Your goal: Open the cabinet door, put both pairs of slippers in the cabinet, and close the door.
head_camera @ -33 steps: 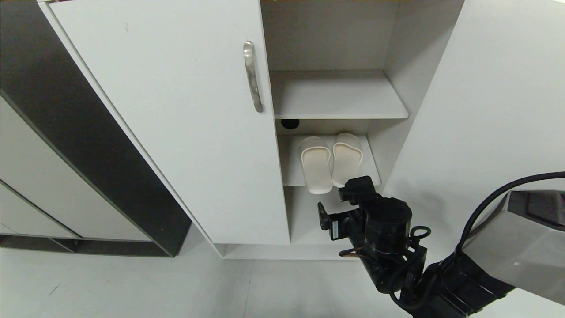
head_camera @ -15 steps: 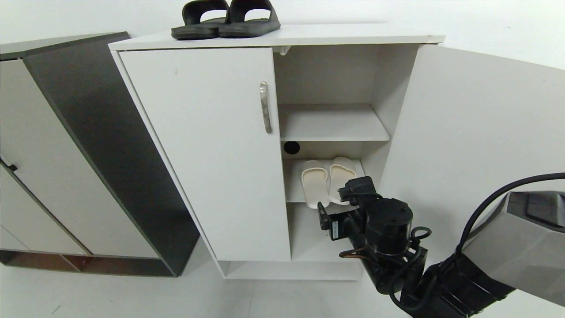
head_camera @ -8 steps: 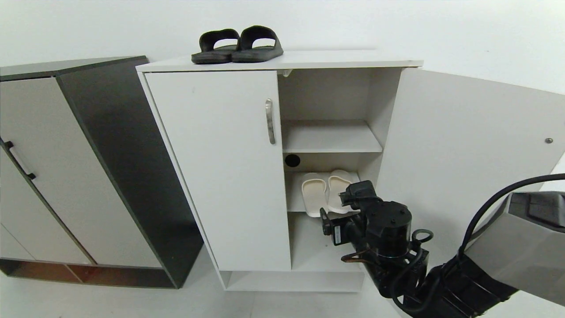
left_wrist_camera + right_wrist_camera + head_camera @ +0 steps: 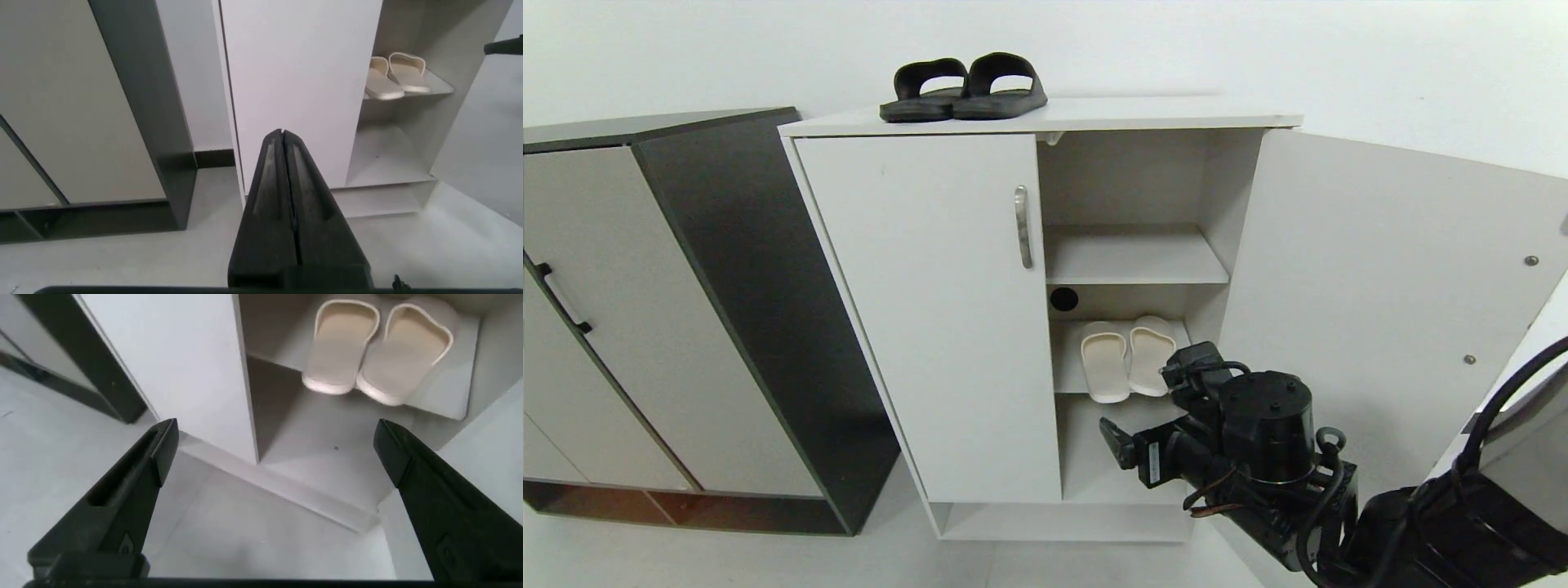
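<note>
In the head view, the white laminate two-door cabinet [image 4: 1135,110] stands against the wall. Its right-hand door [image 4: 1380,278] is swung wide open and its left-hand door [image 4: 931,310] is closed, with a slim brushed metal handle [image 4: 1023,226] near the inner edge. A pair of black rubber slide slippers [image 4: 964,86] sits side by side on the cabinet's top. Inside the open half, a pair of cream foam slippers [image 4: 1127,355] lies on the middle shelf [image 4: 1066,359], heels toward the front edge. The right gripper [image 4: 1156,400] hangs just in front of the open compartment, below that shelf, its fingers apart and holding nothing. A dark grey cabinet [image 4: 727,310] stands right beside the white one, on its closed-door side.

The left wrist view shows the left gripper [image 4: 282,135] with its two fingers pressed together and nothing between them. It is low over the pale floor [image 4: 180,253] and faces the closed door, with the cream slippers [image 4: 396,75] on their shelf farther off.

In the right wrist view, the right gripper [image 4: 274,445] has its fingers spread wide. It is empty, with the cream slippers [image 4: 376,347] well apart from it on the shelf beyond.
</note>
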Robot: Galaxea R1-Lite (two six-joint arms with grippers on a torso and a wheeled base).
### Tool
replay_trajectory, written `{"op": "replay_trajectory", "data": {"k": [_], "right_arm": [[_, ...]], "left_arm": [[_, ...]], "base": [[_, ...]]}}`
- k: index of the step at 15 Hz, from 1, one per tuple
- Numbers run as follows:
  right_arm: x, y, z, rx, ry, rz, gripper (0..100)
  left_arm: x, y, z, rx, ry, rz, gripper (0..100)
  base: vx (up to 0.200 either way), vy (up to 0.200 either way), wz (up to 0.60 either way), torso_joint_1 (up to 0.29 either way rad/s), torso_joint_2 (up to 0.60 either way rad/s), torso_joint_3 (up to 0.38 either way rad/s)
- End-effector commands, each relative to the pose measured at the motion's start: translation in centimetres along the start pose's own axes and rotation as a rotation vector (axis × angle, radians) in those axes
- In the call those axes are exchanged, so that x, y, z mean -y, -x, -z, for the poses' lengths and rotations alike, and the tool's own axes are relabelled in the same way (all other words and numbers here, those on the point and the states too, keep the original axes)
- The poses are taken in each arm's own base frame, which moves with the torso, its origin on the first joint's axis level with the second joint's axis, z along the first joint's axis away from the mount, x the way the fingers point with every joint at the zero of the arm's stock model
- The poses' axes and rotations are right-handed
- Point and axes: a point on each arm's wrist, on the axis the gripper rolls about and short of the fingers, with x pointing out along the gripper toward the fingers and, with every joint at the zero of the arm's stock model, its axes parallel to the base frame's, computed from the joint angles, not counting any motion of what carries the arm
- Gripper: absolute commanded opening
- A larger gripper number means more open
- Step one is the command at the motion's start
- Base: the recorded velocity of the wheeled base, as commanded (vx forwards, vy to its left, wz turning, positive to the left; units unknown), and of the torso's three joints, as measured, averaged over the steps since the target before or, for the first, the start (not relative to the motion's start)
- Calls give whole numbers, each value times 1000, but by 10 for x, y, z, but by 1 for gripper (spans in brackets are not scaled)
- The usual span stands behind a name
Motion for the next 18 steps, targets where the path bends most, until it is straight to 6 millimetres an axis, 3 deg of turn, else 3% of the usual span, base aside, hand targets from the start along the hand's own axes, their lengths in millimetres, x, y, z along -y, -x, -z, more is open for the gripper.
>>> {"op": "replay_trajectory", "data": {"k": [1,18], "right_arm": [[2,6,2,-12,5,-8,100],[8,18,14,-62,62,-92,100]], "left_arm": [[0,0,0,-1,0,0,0],[0,0,0,-1,2,0,0]], "base": [[0,200,0,2,2,-2],[0,200,0,4,2,3]]}}
